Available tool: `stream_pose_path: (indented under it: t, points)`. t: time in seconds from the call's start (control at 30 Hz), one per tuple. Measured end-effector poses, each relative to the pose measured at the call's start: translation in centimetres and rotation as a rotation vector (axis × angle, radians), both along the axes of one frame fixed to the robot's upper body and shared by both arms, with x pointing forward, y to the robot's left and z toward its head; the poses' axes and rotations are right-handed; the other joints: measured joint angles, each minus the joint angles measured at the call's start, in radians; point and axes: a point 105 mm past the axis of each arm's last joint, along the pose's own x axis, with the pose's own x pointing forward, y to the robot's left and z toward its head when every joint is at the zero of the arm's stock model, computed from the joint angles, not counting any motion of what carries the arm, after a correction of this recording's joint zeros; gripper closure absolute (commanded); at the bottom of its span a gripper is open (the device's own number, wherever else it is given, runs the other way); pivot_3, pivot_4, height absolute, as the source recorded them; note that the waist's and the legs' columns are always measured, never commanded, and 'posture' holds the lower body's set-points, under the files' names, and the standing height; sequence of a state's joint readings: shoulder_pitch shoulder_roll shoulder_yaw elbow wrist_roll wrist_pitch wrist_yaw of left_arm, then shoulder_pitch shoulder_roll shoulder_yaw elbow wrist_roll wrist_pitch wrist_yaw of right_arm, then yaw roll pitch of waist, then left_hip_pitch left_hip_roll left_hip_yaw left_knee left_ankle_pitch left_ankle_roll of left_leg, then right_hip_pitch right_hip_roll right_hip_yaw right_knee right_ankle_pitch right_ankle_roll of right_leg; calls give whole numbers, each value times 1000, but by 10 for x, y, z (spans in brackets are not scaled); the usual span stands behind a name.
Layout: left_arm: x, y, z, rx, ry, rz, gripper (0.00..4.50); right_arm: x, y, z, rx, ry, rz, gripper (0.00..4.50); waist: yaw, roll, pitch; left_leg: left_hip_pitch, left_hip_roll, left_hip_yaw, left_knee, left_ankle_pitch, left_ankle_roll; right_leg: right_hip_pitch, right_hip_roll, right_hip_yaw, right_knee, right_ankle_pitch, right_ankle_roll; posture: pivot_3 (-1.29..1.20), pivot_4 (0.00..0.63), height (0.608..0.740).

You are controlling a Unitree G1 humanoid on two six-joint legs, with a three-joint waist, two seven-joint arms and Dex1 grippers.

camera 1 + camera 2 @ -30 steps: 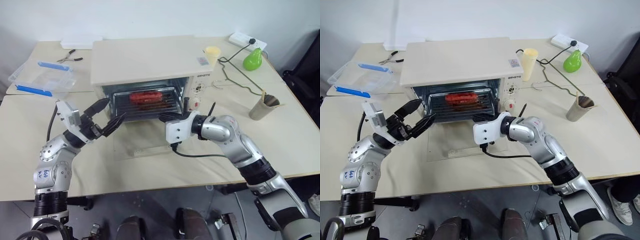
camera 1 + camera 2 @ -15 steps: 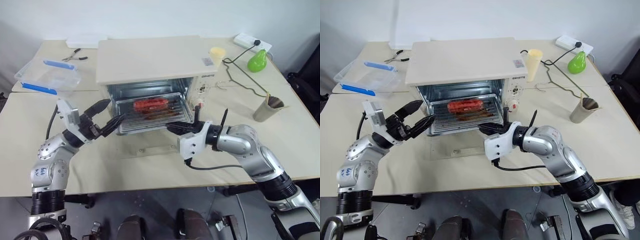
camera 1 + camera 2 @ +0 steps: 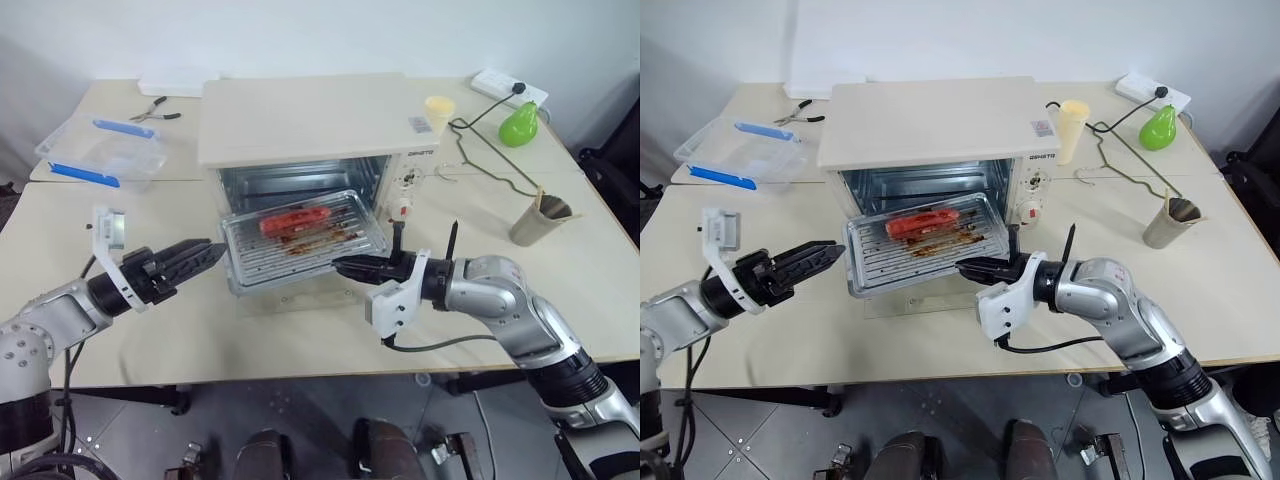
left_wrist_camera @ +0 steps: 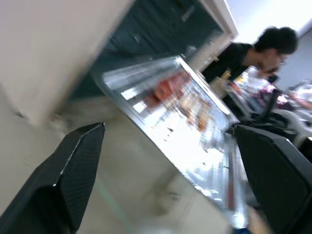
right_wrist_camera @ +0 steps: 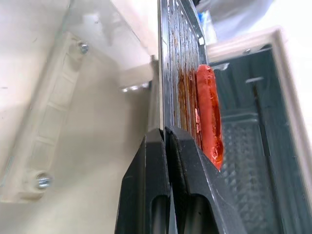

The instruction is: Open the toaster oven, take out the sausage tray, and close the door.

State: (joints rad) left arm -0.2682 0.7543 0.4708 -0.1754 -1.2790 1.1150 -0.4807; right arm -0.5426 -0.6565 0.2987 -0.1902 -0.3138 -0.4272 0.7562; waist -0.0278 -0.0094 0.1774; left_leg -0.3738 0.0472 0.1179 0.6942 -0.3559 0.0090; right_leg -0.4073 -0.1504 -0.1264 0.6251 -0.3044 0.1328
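before the toaster oven (image 3: 310,125), right gripper (image 3: 342,267) pinches the sausage tray (image 3: 300,245); left gripper (image 3: 205,254) gapes empty.

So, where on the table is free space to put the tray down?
Bare table lies in front of the open door, between the left hand and right hand. Another free patch lies between the toaster oven and paper cup. The back right is crowded with cables.

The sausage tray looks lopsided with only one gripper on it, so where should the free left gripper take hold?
The left rim of the sausage tray, from its left side: that raised edge hangs clear of the toaster oven, opposite the right gripper.
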Motion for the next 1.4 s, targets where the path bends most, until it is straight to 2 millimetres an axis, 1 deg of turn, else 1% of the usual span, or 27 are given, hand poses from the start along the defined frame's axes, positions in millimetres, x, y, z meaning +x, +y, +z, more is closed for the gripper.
stream_pose_path:
  t: [0.13, 0.23, 0.37, 0.43, 0.5, 0.6, 0.67, 0.7, 0.87, 0.9, 0.93, 0.97, 1.07, 1.17, 1.3, 1.4]
  points:
    - [0, -7, -2, -60, 85, -15, 0, -6, 5, 3, 24, 15, 58, 4474, -1, 0, 0, 0, 0, 0, -1, 0, 0, 0, 0, 0, 0, 0, 0, 0, 150, 740]
    - [-5, -15, -3, -100, 126, -53, 593, -5, 5, 0, 7, 25, 74, 4500, -1, 0, 0, 0, -1, 0, 0, 0, 0, 0, 0, 0, 0, 0, 0, 0, 150, 740]
    - [-6, -18, -3, -130, 162, -51, 1742, -6, 5, 0, 1, 25, 91, 4500, 0, 0, 0, 0, -1, 0, 0, 0, 0, 0, 0, 0, 0, 0, 0, 0, 150, 740]
    - [-9, -19, -9, -123, 210, -56, 2358, -7, 6, 3, 5, 17, 110, 4500, -1, 0, 0, 0, -1, 0, 0, 0, 0, 0, 0, 0, 0, 0, 0, 0, 150, 740]
    - [-14, -20, -11, -168, 270, -75, 2949, -9, 8, 4, 8, 10, 132, 4500, -1, 0, 0, 1, 0, 0, 0, 0, 0, 0, 0, 2, 1, 0, 0, 0, 150, 740]
    - [-15, -20, -9, -211, 304, -75, 3831, -9, 9, 2, 4, 17, 136, 4500, 0, 0, 0, 1, 0, -1, 0, 0, 0, 1, 0, 2, 0, 0, 0, 0, 150, 740]
    - [-17, -19, -9, -228, 319, -76, 4326, -10, 10, 1, 1, 21, 145, 4500, 0, 0, 0, 1, 0, -1, 0, 0, 0, 1, 0, 4, 0, 0, 0, 0, 150, 740]
    - [-18, -19, -9, -240, 329, -75, 4489, -10, 10, 0, -3, 22, 149, 4500, 0, 0, 0, 1, -1, -1, 0, 0, 0, 1, 0, 4, 0, 0, 0, 0, 150, 740]
    - [-20, -16, -18, -286, 384, -98, 4489, -12, 12, -3, -9, 64, 175, 4500, 0, 0, 0, 1, -4, 0, 0, 0, 0, 1, 2, 4, 0, 0, -1, 0, 150, 740]
    - [-20, -16, -18, -286, 387, -100, 4500, -12, 12, -2, 0, 85, 179, 3966, 0, 0, 0, 1, -4, 0, 0, 0, 0, 1, 2, 4, 0, 0, -1, 0, 150, 740]
    - [-21, -15, -20, -295, 393, -101, 4500, -13, 12, 1, 33, 113, 184, 3719, -1, 0, 0, 1, -4, 0, 0, 0, 0, 1, 2, 4, 0, 0, -1, 0, 150, 740]
    - [-25, -12, -22, -315, 402, -112, 4500, -14, 12, 5, 99, 191, 189, 3381, -1, 0, 0, 1, -4, 0, 0, 0, 0, 1, 2, 4, 0, 0, -1, 0, 150, 740]
    - [-34, -5, -28, -345, 425, -116, 4500, -13, 7, 13, 202, 307, 181, 2381, -1, 0, 0, 1, -4, 0, 0, 0, 0, 1, 2, 4, 0, 0, -1, 0, 150, 740]
    - [-42, 1, -34, -372, 445, -110, 4500, -13, 2, 19, 262, 397, 179, 1358, -1, 0, 0, 1, -3, 0, 0, 0, 0, 1, 2, 4, 0, 0, -1, 0, 150, 740]
    - [-59, 15, -46, -414, 490, -69, 4500, -5, -18, 20, 354, 575, 107, 14, 1, 0, 0, 1, -2, 1, 0, 0, 0, 0, 1, 6, 0, 0, -1, 0, 150, 740]
    - [-72, 34, -62, -420, 539, 42, 4500, 3, -42, 30, 427, 661, 43, 14, 1, 0, 0, 1, -2, 2, -1, 0, 0, 0, 2, 6, -1, -1, -1, 0, 150, 740]
